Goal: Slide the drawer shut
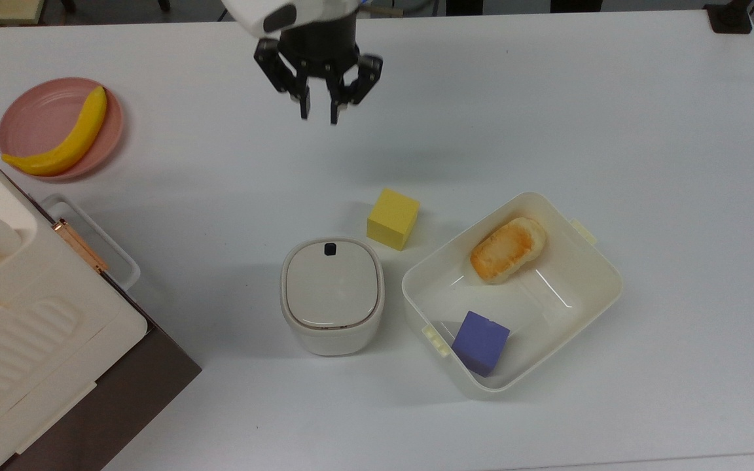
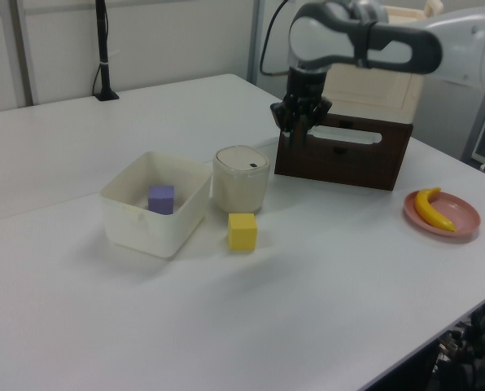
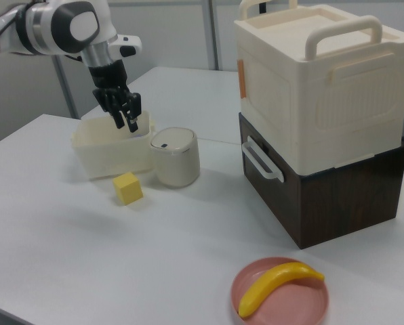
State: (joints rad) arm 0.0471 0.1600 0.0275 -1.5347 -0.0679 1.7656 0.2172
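The drawer is the dark brown bottom section under the cream box; its front panel sits flush with the body, and its white loop handle sticks out. In the top view the drawer shows at the lower left. My gripper hangs open and holds nothing, far from the drawer, over the table near the top view's upper middle. In the left view the gripper hangs in front of the drawer's left corner. In the right view the gripper is high in front of the white bin.
The cream ribbed box sits on the drawer unit. A pink plate holds a banana. Mid-table are a yellow cube, a white lidded canister and a white bin with bread and a purple cube.
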